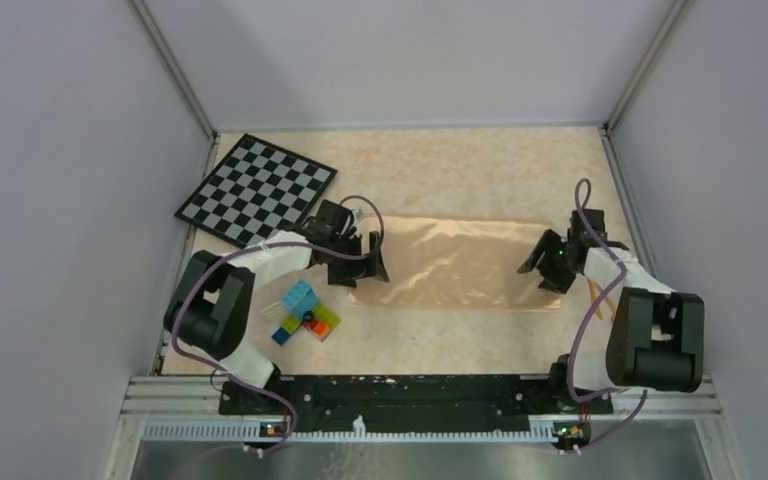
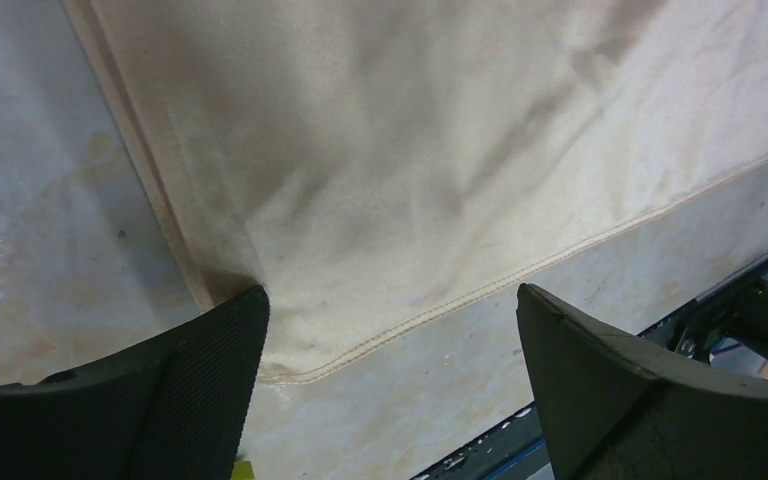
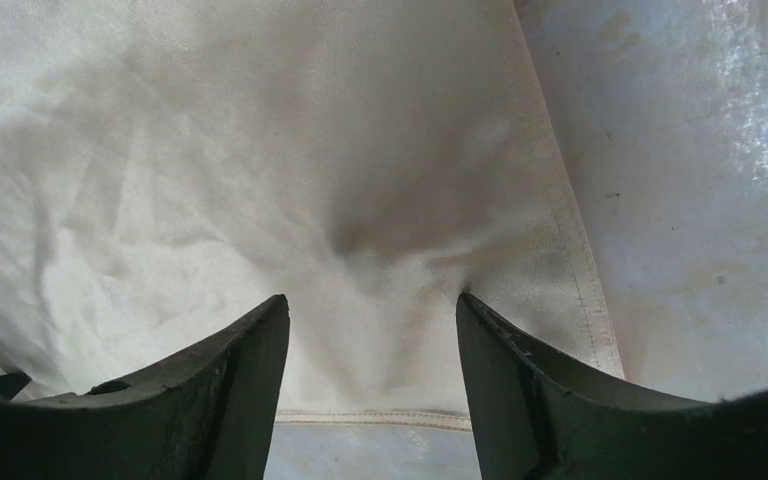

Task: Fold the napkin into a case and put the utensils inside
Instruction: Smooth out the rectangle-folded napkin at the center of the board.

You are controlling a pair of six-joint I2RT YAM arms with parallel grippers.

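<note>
Napkin (image 1: 455, 262) lies flat on the table (image 1: 460, 170) as a wide peach band, off the checkered board (image 1: 257, 188) toward the arm bases and away to the right arm's side. Its long axis runs sideways, from the end close to the board to the end well apart from it. It is not yet a narrow case.

At the board-side end stands the left gripper (image 1: 360, 265). Its wrist camera shows it (image 2: 390, 300) spread wide and holding nothing, its fingers set either side of the stitched corner nearest the bases.

At the end far from the board stands the right gripper (image 1: 545, 268). From its own wrist (image 3: 370, 302) the fingers are parted over the matching corner, with the hem just below them. The cloth puckers up between the fingers, but nothing looks pinched yet.

So each arm is at its own short end, and neither is nearer than the other. The move ahead seems to turn on the two near corners rising together and travelling across the long axis toward the far hem. If one side leads, the fold will probably skew.

Further out, a cluster of toy bricks (image 1: 305, 312) sits on the base side of the board, just beside the left arm. A slim orange-yellow streak (image 1: 600, 295), probably the utensils, shows beyond the end remote from the board and is largely hidden by the right arm.
</note>
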